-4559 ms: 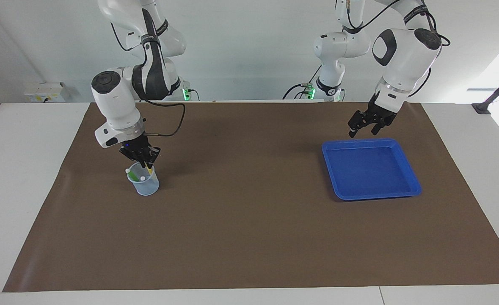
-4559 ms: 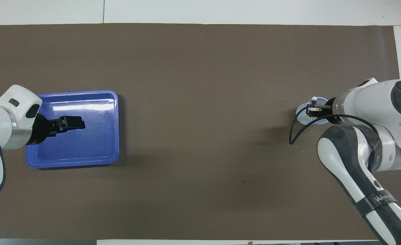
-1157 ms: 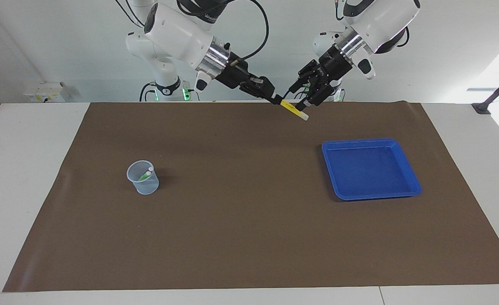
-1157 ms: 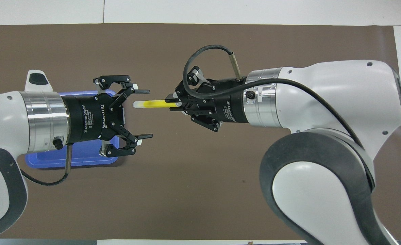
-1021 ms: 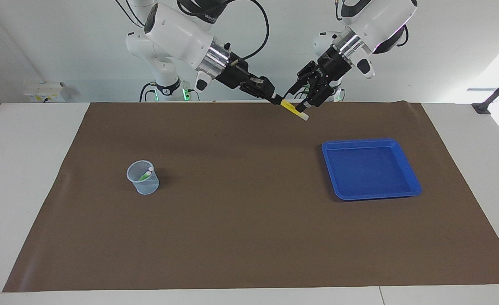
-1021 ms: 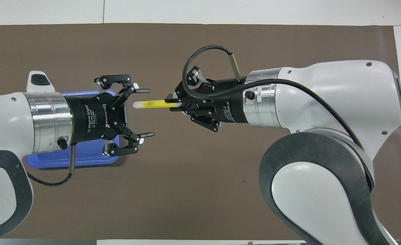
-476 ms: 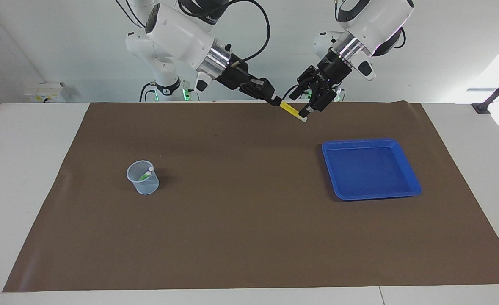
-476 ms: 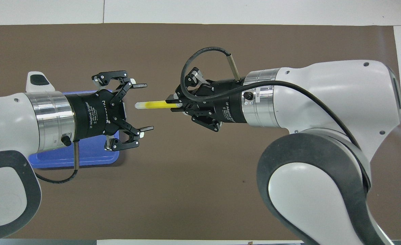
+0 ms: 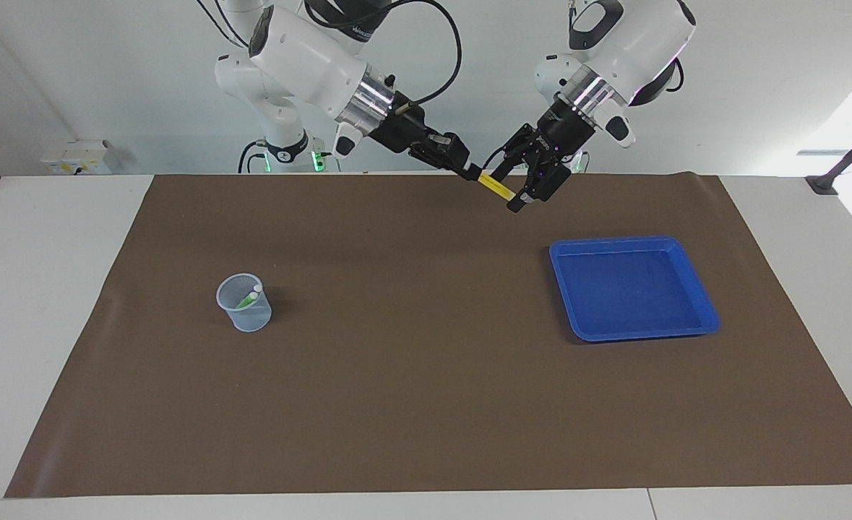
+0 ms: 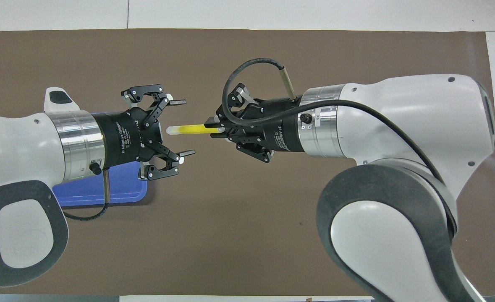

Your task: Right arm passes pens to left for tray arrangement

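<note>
Yellow pen (image 10: 190, 129) held tilted in the air over the brown mat (image 9: 426, 404), clamped at one end by the right claw (image 10: 214, 127), whitish end pointing into the left claw (image 10: 179, 127). Left claw spread wide, one finger (image 10: 176, 102) on each side of the pen tip, not gripping it. Handover judged as just about to happen: closing of the left claw and release by the right not yet done. Outward from there: tray (image 9: 634, 287) on the tabletop toward the left arm's end, with no pen in it. Cup (image 9: 244, 302) toward the right arm's end, green pen (image 9: 246, 300) inside; purple one not clearly seen. All three placements left.
</note>
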Motion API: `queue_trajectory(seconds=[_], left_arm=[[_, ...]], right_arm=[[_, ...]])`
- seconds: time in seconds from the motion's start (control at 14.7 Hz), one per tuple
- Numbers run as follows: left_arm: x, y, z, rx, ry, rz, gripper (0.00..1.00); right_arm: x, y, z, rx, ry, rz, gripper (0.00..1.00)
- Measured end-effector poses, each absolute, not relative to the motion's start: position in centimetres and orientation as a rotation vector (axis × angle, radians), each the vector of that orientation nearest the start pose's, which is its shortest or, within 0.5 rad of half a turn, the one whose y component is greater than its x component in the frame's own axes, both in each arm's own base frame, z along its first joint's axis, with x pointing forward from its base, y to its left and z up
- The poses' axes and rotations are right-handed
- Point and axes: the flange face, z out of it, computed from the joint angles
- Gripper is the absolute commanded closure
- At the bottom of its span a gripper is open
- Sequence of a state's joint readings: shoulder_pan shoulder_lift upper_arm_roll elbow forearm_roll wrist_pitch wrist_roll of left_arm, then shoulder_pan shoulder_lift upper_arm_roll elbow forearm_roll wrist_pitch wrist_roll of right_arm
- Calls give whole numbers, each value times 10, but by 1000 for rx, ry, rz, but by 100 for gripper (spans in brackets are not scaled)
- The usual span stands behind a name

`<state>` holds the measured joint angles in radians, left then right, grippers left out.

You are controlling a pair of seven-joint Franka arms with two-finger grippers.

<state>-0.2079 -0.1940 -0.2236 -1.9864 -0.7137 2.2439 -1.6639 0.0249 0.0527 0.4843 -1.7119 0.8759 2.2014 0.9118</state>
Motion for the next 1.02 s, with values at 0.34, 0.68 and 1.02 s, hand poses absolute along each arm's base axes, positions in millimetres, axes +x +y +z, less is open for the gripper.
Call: queue_trajectory(seconds=[0.34, 0.68, 1.02], left_arm=[[480, -252, 601, 1738, 1708, -391, 43], [480, -253, 601, 1740, 1706, -390, 46], [480, -253, 601, 1742, 1706, -387, 100]], right_arm=[[530, 318, 608, -2061, 857, 278, 100], [530, 318, 608, -2061, 857, 278, 100], [530, 318, 608, -2061, 857, 278, 100]])
